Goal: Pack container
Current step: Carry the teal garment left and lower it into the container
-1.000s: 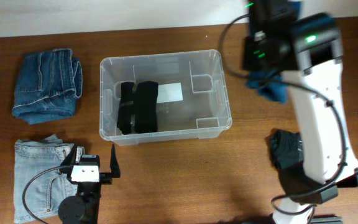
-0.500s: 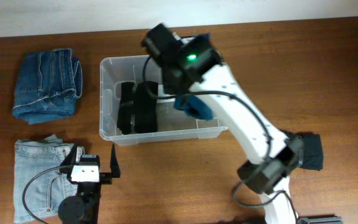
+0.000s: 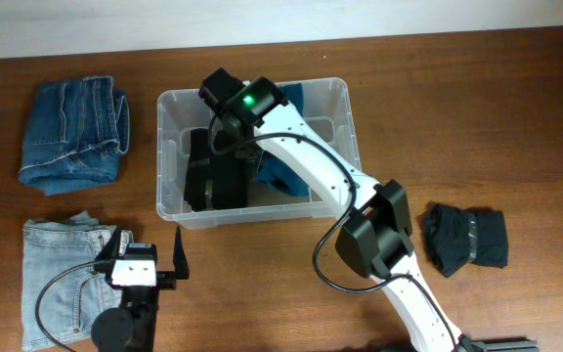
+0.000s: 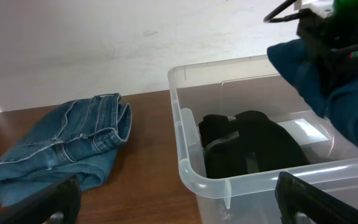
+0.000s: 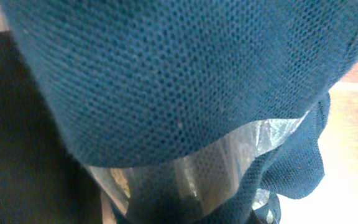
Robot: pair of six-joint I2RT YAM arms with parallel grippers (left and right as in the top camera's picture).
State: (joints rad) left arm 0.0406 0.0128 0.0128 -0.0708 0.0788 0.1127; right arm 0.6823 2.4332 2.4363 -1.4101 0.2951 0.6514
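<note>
**Right arm over the container with a blue garment in its grip**

The container [image 3: 161, 147] stands at the centre of the table, its long axis running left to right. A folded black garment [image 3: 218, 174] lies in its left half. The floor to the right of it, where a white label shows in the left wrist view, is largely bare.

The right gripper [image 3: 252, 117] reaches in from the near right and hangs above the bin's interior. Its fingertips are hidden by the arm and the cloth. The jaws are closed on a blue knit garment [image 3: 280, 174], which fills the right wrist view and droops just right of the black one. The open floor thus lies directly below the jaws and slightly right of them. A release here would probably drop the cloth beside the black garment rather than on it.

The left gripper [image 3: 143, 246] rests just beyond the near left corner, jaws wide apart and empty. It faces the far wall and is the farther of the two from the load.
</note>
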